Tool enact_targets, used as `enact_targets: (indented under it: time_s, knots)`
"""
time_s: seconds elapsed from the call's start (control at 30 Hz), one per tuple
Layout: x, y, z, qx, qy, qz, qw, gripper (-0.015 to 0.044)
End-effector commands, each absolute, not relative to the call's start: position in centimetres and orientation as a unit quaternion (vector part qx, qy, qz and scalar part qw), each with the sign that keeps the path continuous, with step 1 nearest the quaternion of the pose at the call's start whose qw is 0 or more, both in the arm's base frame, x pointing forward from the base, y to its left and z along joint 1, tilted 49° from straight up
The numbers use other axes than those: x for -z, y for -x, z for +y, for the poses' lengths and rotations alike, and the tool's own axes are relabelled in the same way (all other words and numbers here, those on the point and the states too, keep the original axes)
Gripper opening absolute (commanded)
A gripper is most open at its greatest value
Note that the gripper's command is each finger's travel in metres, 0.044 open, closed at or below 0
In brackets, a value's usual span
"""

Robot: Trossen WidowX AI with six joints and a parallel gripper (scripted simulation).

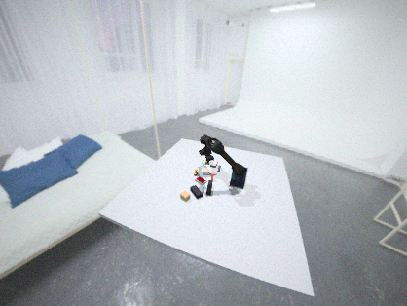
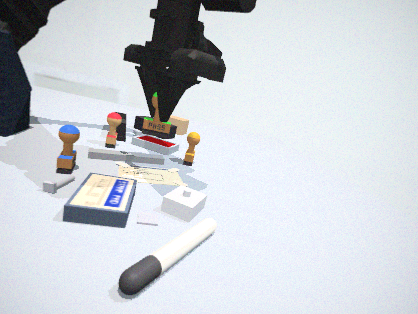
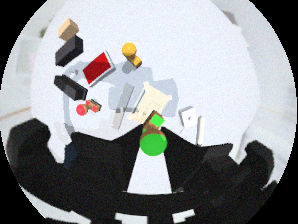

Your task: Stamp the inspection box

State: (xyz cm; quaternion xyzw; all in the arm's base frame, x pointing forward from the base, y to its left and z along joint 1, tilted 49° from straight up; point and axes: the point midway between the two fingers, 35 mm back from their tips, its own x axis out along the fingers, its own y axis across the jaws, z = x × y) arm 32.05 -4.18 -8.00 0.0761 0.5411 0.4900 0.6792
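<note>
The claw [image 2: 162, 118] [image 3: 152, 128] has the green-topped PASS stamp [image 2: 156, 112] [image 3: 154, 142] pinched by its handle, up above the bench [image 1: 234, 224] [image 2: 300, 225] [image 3: 200, 60], and over by the card [image 2: 152, 175] [image 3: 151, 102] in the wrist view! It looks light, stiff wood, that rounded handle perhaps a touch slippery; the narrow neck below the knob seems the place to grip. But the stamp's inked face is out of sight, and the card's box is too blurred to pick out.
</note>
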Motion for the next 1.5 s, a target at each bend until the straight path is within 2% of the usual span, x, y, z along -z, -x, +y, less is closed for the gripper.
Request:
enact_targets:
  time_s: [0.0,1.47]
  knots:
    - [8.2,-32.2,-4.4,-0.496,-0.064,0.535,0.681,0.0000]
    - [10.2,-32.1,-2.3,-0.495,-0.065,0.533,0.683,0.0000]
